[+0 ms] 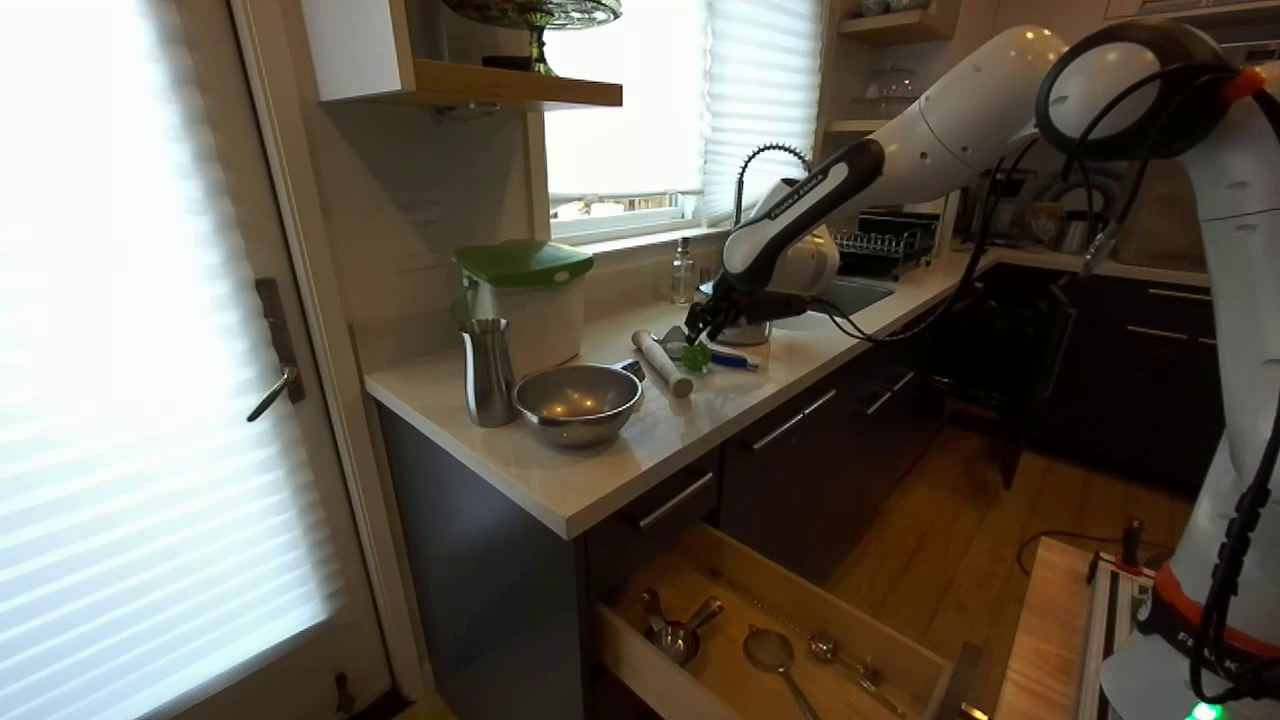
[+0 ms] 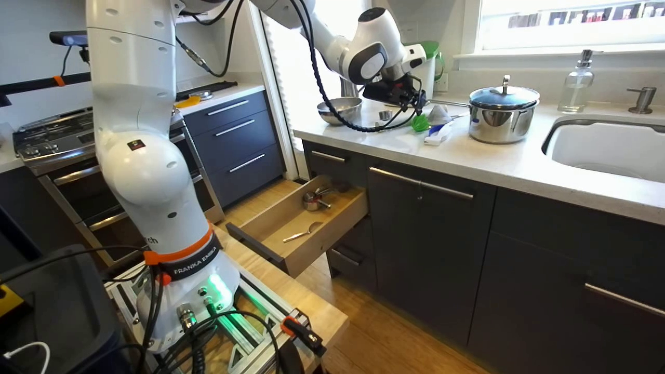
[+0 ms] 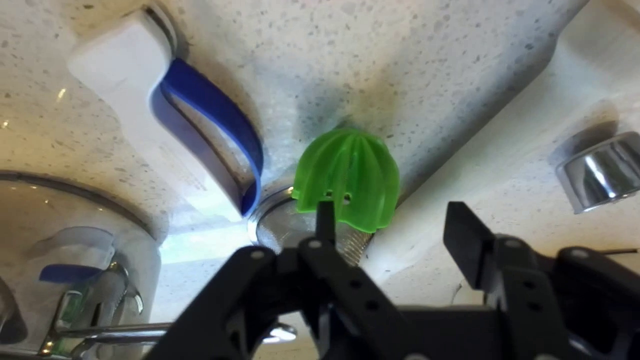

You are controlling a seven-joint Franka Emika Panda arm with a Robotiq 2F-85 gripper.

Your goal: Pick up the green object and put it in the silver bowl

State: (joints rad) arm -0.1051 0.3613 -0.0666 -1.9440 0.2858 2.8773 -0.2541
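The green object, a small ribbed dome, sits on the counter in both exterior views [image 1: 696, 357] [image 2: 420, 123]. In the wrist view the green object [image 3: 350, 170] lies against or over a metal mesh piece; I cannot tell which. My gripper is open and empty, just above it in both exterior views [image 1: 697, 325] [image 2: 419, 104]. In the wrist view, the gripper's [image 3: 390, 207] left finger overlaps the object's lower edge; its right finger is well to the right. The silver bowl stands near the counter's end in both exterior views [image 1: 578, 425] [image 2: 337, 111]; it is out of the wrist view.
A wooden pestle [image 1: 662, 363] lies between bowl and green object. A blue-and-white tool [image 3: 150, 110] lies beside the object. A lidded steel pot [image 2: 500, 122] stands close by. A tall metal cup [image 1: 488, 375] and green-lidded container [image 1: 530, 310] stand behind the bowl. A drawer [image 1: 640, 660] is open below.
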